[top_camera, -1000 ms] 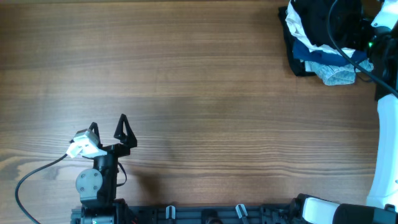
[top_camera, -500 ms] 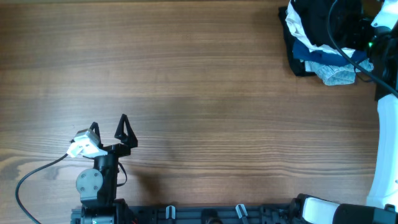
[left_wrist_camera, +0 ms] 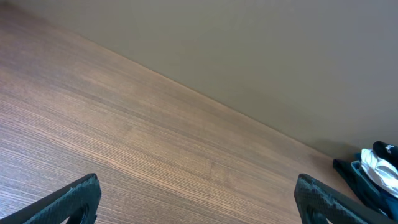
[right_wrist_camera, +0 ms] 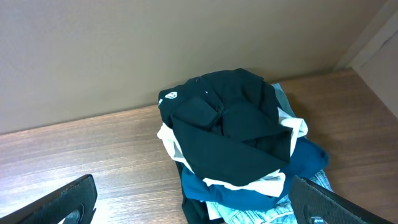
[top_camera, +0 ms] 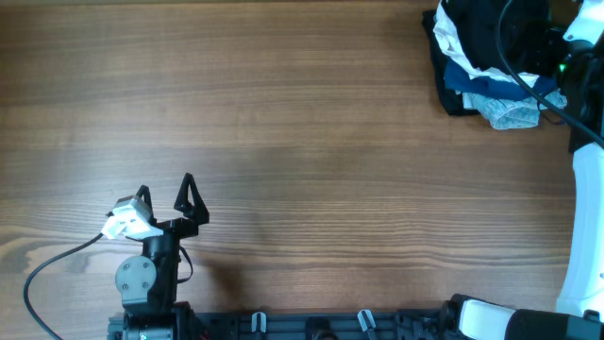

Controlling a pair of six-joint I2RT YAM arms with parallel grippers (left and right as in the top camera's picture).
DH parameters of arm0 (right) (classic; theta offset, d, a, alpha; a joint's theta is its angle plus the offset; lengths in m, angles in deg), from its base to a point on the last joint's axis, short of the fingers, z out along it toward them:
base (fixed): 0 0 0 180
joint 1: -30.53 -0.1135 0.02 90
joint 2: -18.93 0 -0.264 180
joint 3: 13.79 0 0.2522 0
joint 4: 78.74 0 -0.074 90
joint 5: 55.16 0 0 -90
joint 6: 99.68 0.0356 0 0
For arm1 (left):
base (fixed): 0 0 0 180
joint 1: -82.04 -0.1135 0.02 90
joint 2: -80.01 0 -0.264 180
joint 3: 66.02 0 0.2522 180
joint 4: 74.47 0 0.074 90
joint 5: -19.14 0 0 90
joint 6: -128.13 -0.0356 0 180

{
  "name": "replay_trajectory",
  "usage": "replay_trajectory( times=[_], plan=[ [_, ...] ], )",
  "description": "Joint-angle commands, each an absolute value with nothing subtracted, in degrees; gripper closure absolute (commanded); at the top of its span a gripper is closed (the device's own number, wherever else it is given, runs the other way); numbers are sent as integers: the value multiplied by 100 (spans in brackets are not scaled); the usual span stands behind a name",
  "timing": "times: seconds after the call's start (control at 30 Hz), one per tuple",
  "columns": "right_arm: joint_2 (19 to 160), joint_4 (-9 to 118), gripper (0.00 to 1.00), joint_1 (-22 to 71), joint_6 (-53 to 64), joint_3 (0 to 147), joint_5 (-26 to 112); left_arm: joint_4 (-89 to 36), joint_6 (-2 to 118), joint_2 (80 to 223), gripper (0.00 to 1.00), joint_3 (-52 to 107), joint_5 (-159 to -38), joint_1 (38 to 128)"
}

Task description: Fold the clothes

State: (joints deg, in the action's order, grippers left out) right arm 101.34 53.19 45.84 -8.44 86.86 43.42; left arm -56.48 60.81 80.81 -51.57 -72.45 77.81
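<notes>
My right claw [right_wrist_camera: 193,208] hangs spread above the pile; the black T-shirt [right_wrist_camera: 233,127] sits on top. Next: pinch it and drag it onto the bare surface [top_camera: 302,123].

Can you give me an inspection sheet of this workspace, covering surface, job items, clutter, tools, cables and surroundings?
Surface: wooden table, bare over most of its area.
Job's things: black T-shirt crumpled on top of a clothes pile at the far right corner, a small white logo showing; not yet folded.
Clutter: white garment, blue garment and a light patterned one lie under it in the same pile.
Grippers: left tool open, empty, near the front left edge; right tool open, empty, above the pile.
Cables: black cable loops on the table beside the left arm; another crosses the pile.
Surroundings: plain beige wall behind the table.
</notes>
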Motion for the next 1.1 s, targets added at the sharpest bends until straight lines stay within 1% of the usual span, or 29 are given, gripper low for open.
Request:
replay_trajectory(
  times=[0.0, 0.17, 0.3, 0.37, 0.47, 0.53, 0.6, 0.63, 0.8, 1.0, 1.07],
  plan=[
    [10132, 5262, 0, 4591, -805, 8647, 4390, -5637, 6092, 8018, 0, -5190, -7332, 7803],
    [9533, 5007, 0, 4287, -803, 8559, 4392, -5637, 6092, 8018, 0, -5190, -7332, 7803],
    [8744, 5057, 0, 3470, -914, 8334, 4325, -5637, 6092, 8018, 0, -5190, -7335, 7803],
    [8368, 5059, 0, 3072, -1222, 8203, 4279, -5637, 6092, 8018, 0, -5190, -7335, 7803],
    [7783, 5129, 0, 2729, -1533, 7827, 4281, -5637, 6092, 8018, 0, -5190, -7335, 7803],
    [7437, 5435, 0, 2711, -1559, 7403, 4333, -5640, 6092, 8018, 0, -5190, -7335, 7803],
    [6980, 5997, 0, 2722, -1572, 6765, 4397, -5637, 6092, 8018, 0, -5190, -7335, 7803],
    [6502, 6523, 0, 2722, -1568, 6133, 4397, -5637, 6092, 8018, 0, -5190, -7335, 7803],
    [5026, 7787, 0, 2724, -1550, 4334, 4502, -5637, 6092, 8018, 0, -5190, -7332, 7803],
    [3483, 9011, 0, 2810, -1535, 2312, 4886, -5637, 6092, 8018, 0, -5190, -7335, 7803],
    [3061, 9441, 0, 2814, -1356, 1657, 4888, -5637, 6092, 8018, 0, -5190, -7335, 7803]
  ],
)
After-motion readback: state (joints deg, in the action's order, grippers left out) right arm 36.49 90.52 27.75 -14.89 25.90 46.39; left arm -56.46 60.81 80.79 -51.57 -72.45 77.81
